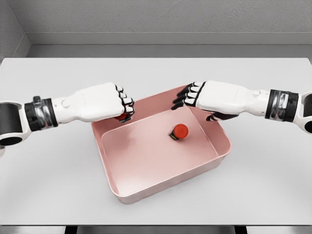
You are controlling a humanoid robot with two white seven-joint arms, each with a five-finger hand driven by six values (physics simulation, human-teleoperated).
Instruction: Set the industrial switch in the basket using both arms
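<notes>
My left arm comes in from the left over the white desk (48, 175). My left hand (105, 101) sits above the far left corner of the pink basket (161, 183). The fingers (126, 103) of that hand are curled tight, and a small bit of something red (120, 116) peeks out just under them, but I cannot tell what it is or if I am holding it. In the middle of the basket, a bit toward the right, a switch (179, 131) with a round red top and a dark body sits on the basket's floor. No hand is touching it. My right arm comes in from the right. My right hand (214, 97) hangs over the far right rim of the basket. The dark fingers (184, 96) of that hand are bent a little and loose, pointing left, and they hold nothing. The switch is just below that hand and apart from it.
</notes>
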